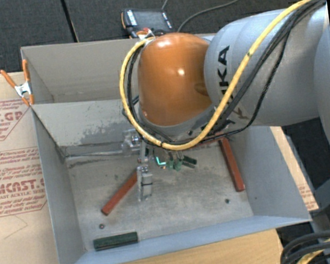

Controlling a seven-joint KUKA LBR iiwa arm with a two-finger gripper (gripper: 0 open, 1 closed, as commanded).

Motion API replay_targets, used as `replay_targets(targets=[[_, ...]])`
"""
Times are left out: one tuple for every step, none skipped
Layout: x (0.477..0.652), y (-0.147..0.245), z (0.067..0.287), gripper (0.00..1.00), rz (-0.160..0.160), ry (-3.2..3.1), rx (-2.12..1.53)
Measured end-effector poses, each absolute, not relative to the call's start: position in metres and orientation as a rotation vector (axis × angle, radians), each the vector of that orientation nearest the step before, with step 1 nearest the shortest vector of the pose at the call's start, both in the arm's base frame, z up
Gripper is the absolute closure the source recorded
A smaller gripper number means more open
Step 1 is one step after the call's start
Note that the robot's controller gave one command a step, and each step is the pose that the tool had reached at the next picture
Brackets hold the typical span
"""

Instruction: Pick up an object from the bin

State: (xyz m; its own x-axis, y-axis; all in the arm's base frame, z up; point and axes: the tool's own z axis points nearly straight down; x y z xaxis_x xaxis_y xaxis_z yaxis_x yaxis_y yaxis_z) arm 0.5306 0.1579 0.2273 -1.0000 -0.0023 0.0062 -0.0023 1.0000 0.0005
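— Looking down into the bin (55,174), where does the tool sit?

— You have the tool (144,185) low over the middle of the floor, just below the arm's orange cover (173,78). Its tip stands at the upper right end of an orange-red stick (119,197), which lies slanted and runs down toward the left. Whether they touch, you cannot tell.

— Is the tool spread or pressed together?

— You cannot tell from this view. The cover hides its upper part, and nothing shows the stick pinched.

— What else lies near it?

— A darker red-brown stick (232,164) lies toward the right side of the floor, well apart from the tool and nearly straight up and down in the view. A dark flat bar (115,241) lies by the front wall near the left corner, well apart from both sticks.
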Motion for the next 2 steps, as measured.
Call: replay_targets(targets=[[0.5657, 0.1462, 0.0649, 0.0, 0.0, -3.136, 0.079], [0.567, 0.1467, 0.0702, 1.0, -0.003, -3.14, 0.078]])
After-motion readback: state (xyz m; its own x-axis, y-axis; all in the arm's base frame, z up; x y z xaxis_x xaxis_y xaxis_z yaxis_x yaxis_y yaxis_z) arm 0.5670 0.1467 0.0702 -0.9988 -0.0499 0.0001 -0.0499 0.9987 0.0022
